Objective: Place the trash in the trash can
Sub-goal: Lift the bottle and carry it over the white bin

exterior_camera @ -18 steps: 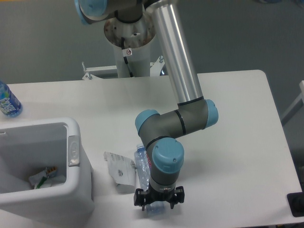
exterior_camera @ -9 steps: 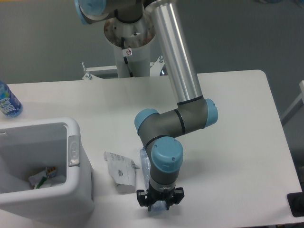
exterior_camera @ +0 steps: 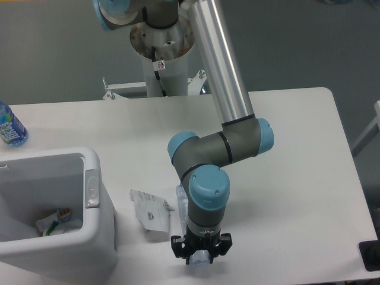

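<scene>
Down at the counter's (exterior_camera: 297,178) near edge, the end effector (exterior_camera: 200,256) was clamped on the clear bottle (exterior_camera: 181,205), most of it hidden under the wrist. Just beside it lay the white paper packet (exterior_camera: 149,212), untouched. Neither piece had reached the trash can (exterior_camera: 98,228) to the side, which already held some scraps (exterior_camera: 56,222). By my reckoning, both trips remained.

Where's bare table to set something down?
Free: the right half, from the gripper to the table edge, and the back strip between the water bottle and the arm. Crowded: front left, trash can, paper packet, clear bottle.
</scene>
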Robot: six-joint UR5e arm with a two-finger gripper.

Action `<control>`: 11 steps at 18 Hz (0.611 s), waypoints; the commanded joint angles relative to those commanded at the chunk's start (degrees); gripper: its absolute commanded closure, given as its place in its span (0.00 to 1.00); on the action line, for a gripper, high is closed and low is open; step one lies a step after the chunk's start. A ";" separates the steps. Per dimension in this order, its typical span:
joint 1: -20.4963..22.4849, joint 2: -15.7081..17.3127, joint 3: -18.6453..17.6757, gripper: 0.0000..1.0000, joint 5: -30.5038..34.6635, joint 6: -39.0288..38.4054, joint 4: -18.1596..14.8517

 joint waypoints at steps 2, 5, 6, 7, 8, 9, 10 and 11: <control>1.75 2.99 1.40 0.39 -2.62 -0.79 0.09; 4.47 5.46 5.17 0.39 -10.09 -5.08 0.00; 5.18 5.90 6.75 0.39 -11.68 -7.01 0.09; 5.54 6.17 8.42 0.39 -12.82 -8.86 0.00; 5.98 6.35 9.83 0.39 -13.18 -10.44 0.09; 6.15 6.78 10.89 0.39 -13.27 -11.24 0.09; 6.24 7.05 11.60 0.39 -13.27 -11.34 0.09; 6.24 7.40 12.04 0.39 -13.27 -11.34 0.09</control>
